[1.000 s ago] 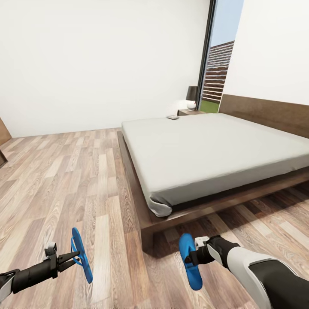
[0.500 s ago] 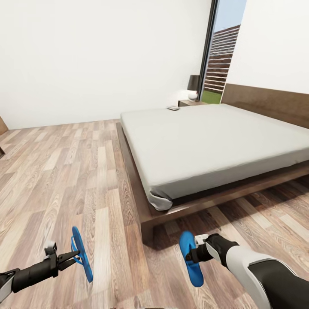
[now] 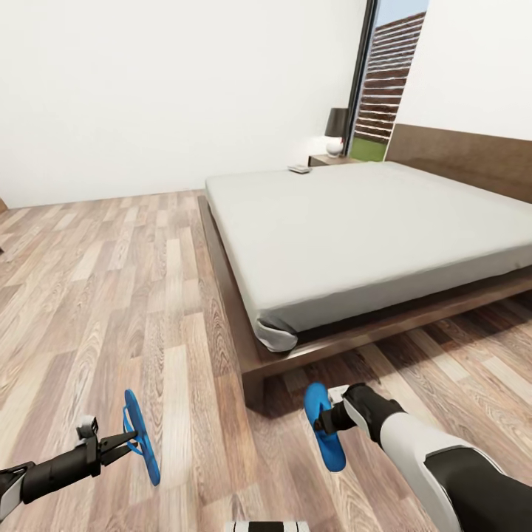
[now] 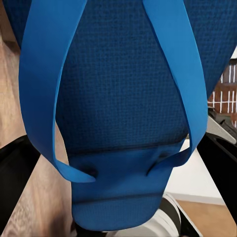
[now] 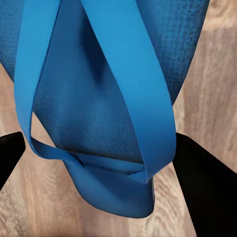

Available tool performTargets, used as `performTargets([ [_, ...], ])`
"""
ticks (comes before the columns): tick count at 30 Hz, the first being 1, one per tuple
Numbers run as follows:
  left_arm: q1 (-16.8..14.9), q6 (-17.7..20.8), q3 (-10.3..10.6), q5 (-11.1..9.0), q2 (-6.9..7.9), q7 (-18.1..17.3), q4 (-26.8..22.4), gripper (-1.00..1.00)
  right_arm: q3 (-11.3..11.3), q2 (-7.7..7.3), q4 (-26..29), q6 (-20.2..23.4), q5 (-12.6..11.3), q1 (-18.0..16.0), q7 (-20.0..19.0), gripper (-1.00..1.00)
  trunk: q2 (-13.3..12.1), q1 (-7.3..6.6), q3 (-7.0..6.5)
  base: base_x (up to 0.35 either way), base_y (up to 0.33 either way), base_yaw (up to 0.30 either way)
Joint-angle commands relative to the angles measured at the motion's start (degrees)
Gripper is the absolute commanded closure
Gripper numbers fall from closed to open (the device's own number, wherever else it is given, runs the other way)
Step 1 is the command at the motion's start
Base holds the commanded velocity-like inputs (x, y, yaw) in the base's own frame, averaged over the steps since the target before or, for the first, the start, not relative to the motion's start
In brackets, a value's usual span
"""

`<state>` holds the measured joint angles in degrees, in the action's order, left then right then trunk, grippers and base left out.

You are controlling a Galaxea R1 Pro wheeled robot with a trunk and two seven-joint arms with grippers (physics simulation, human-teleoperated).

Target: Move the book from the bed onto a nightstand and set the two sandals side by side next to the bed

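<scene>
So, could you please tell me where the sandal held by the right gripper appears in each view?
Head view: the right sandal hangs low, right of centre, at the right gripper, near the bed corner.
Right wrist view: the same sandal, straps facing the camera.
Left wrist view: the blue sandal there is the other one.
Shared landmark: the floor.

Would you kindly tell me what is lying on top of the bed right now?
On the bed, one small flat thing, probably the book, lies at the far corner near the nightstand. The rest of the grey cover looks bare. The space under the frame is hidden.
</scene>
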<state>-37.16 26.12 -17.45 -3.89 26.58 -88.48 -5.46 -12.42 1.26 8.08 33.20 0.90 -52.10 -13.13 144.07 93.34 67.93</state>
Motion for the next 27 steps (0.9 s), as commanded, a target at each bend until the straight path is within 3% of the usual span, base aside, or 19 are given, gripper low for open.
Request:
performTargets([
  [1, 0.0, 0.6, 0.3, -0.4, 0.0, -0.2, 0.0, 1.0, -0.4, -0.03, 0.2, 0.3, 0.5, 0.0, -0.3, 1.0, 0.0, 0.01, 0.27, 0.0, 0.0, 0.0],
  [8, 0.0, 0.7, 0.3, -0.4, -0.01, -0.3, 0.0, 1.0, -0.4, -0.03, 0.4, 0.0, 6.2, 0.0, -0.2, 1.0, 0.1, 0.19, 1.82, 0.0, 0.0, 0.0],
  [10, 0.0, 0.7, 0.3, -0.4, 0.01, -0.3, 0.0, 1.0, -0.3, -0.06, 0.4, -0.1, 6.9, 0.0, -0.2, 1.0, 0.2, 0.24, 2.27, 0.0, 0.0, 0.0],
  [18, 0.0, 0.7, 0.2, -0.4, 0.13, -0.3, 0.0, 1.0, -0.2, -0.19, 0.6, -1.6, 7.6, 0.0, -0.4, 1.0, 0.3, 0.45, 4.04, 0.0, 0.0, 0.0],
  [27, 0.0, 0.7, 0.2, -0.4, 0.37, -0.3, -0.1, 1.0, -0.2, -0.19, 4.6, -1.6, 7.6, 0.0, -0.5, 1.0, 0.4, 0.68, 6.03, 0.0, 0.0, 0.0],
])
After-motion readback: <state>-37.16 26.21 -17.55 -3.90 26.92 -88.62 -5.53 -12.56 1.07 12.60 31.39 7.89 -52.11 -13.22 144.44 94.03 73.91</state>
